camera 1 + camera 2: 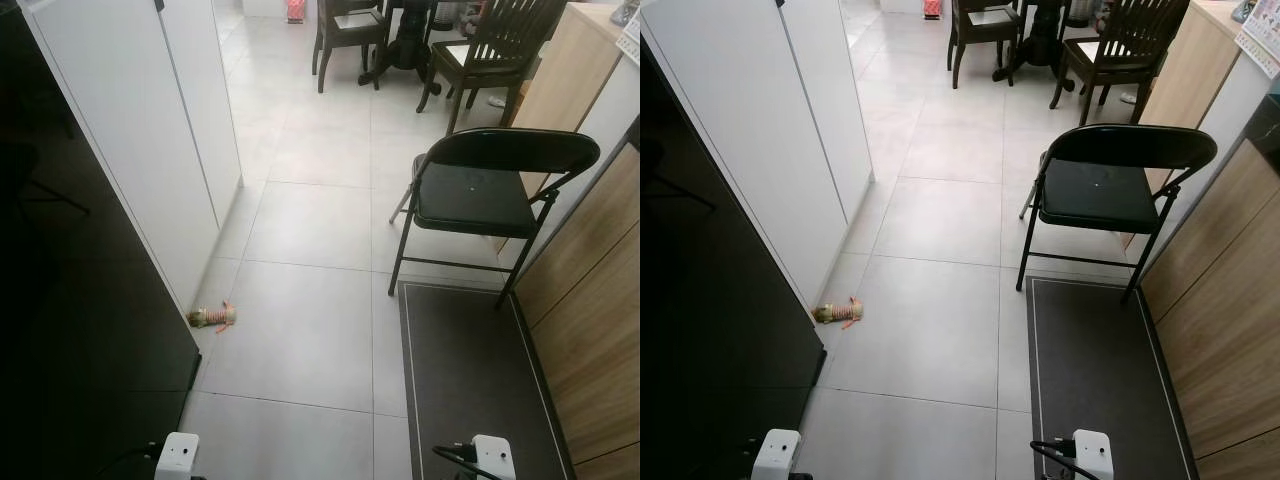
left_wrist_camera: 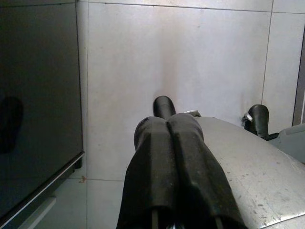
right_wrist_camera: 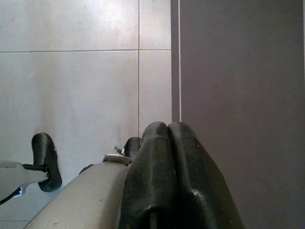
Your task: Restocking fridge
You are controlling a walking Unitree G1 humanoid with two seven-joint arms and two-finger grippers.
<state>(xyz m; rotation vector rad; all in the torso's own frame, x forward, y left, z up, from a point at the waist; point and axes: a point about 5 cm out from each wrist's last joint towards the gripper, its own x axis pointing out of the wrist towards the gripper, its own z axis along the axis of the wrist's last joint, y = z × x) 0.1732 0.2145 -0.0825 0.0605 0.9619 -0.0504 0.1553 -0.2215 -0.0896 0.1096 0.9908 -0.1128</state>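
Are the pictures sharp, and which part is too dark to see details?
Eye views: sharp, evenly lit; the black fridge on the left is dark and featureless. Left wrist view: soft, the fridge dim. Right wrist view: the shut fingers look blurred.

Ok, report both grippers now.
Left gripper: shut, holding nothing.
Right gripper: shut, holding nothing.

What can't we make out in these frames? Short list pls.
- Black fridge: head views, cut by the left edge; glossy door shut, contents hidden.
- Small thing on the floor: too small to identify.
- Dining table: cut by the top edge, chairs in front.
- Left gripper, right gripper: fingers shut, hanging over the floor.
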